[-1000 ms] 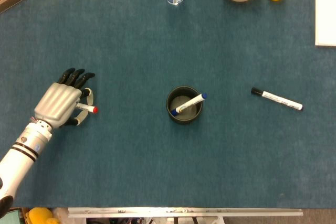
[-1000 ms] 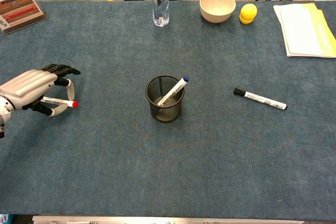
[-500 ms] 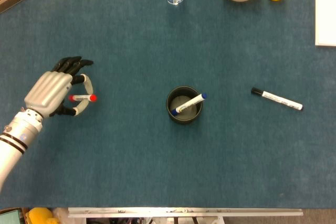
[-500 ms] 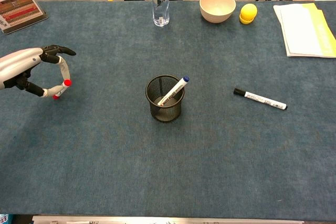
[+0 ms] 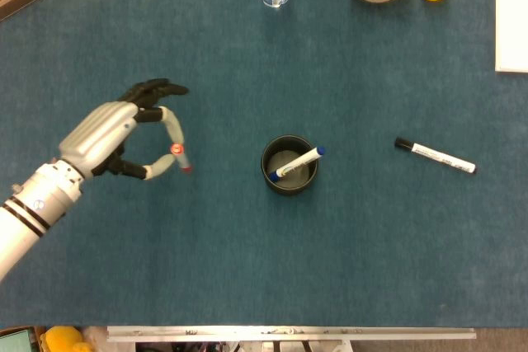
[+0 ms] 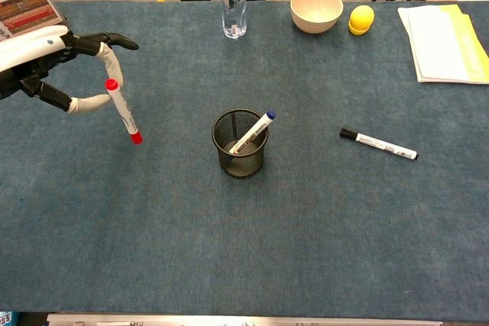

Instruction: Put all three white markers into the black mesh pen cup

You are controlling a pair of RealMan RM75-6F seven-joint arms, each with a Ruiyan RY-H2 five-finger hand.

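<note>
Mid-carry of the second marker. Left hand [image 6: 46,55] raised above the table's left side, pinching the red-capped marker [image 6: 123,111] by its upper end between thumb and a finger, barrel hanging nearly upright. Black mesh pen cup [image 6: 239,143] at centre, already holding the blue-capped marker [image 6: 252,132]. Black-capped marker [image 6: 379,143] lying to the right of it. Next, probably: travel right, centre over the rim, lower, release. Right hand nowhere visible.
</note>
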